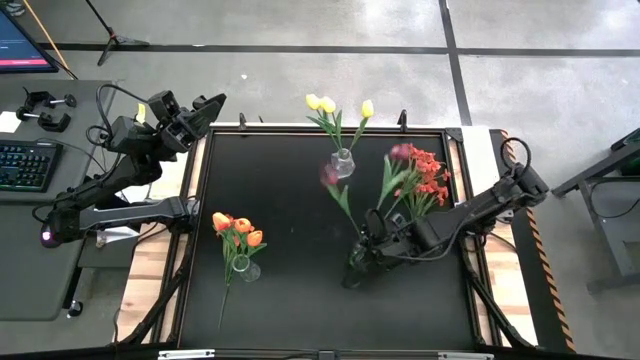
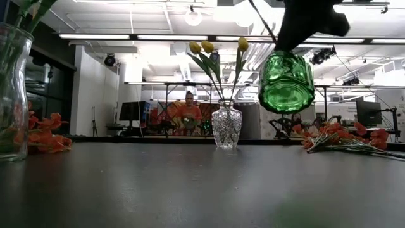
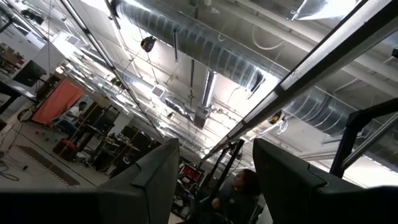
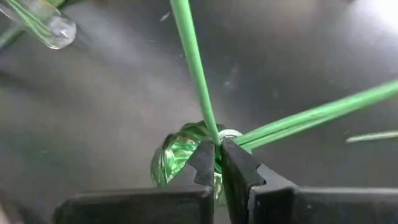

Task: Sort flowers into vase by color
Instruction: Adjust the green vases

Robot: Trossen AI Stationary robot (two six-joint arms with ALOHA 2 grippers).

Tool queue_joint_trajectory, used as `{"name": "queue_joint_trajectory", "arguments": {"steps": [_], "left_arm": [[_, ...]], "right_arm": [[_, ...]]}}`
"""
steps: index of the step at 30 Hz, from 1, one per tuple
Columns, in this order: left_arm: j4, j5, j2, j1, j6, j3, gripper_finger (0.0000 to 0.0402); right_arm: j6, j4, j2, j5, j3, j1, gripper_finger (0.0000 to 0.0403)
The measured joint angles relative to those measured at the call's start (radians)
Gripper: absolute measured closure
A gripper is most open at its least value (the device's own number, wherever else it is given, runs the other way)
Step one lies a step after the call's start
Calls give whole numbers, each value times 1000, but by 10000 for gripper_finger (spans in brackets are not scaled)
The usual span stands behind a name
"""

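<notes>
In the low view the right arm is cut off by the top edge, but its gripper is in sight there, and the vase of orange flowers is cropped at the left edge. Seen from above, the maroon tulip head is a blur. The green vase is partly hidden behind the right gripper in its wrist view.

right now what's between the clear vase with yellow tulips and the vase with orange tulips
Only bare black table lies between the clear vase and the orange-tulip vase, seen in the high view.
</notes>
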Motion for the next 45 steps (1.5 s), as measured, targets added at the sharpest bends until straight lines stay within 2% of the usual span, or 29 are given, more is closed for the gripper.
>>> {"name": "queue_joint_trajectory", "arguments": {"steps": [6, 14, 25, 30, 40, 45], "left_arm": [[0, 0, 0, 0, -7, 0, 209], [0, 0, 0, 0, -6, 0, 209], [-1, 1, 0, 0, -6, 0, 209], [-4, 5, 0, 0, -6, 0, 209], [-8, 6, 0, 0, -6, 0, 209], [-8, 7, 0, 0, -6, 0, 209]], "right_arm": [[-49, -84, 104, 61, 59, 0, 403], [-40, -74, 229, 156, 64, 15, 403], [-53, -23, 308, 255, 66, 50, 403], [-63, 39, 323, 251, 66, 72, 403], [-32, 56, 327, 225, 66, 91, 402], [-35, 69, 316, 168, 66, 91, 370]]}}
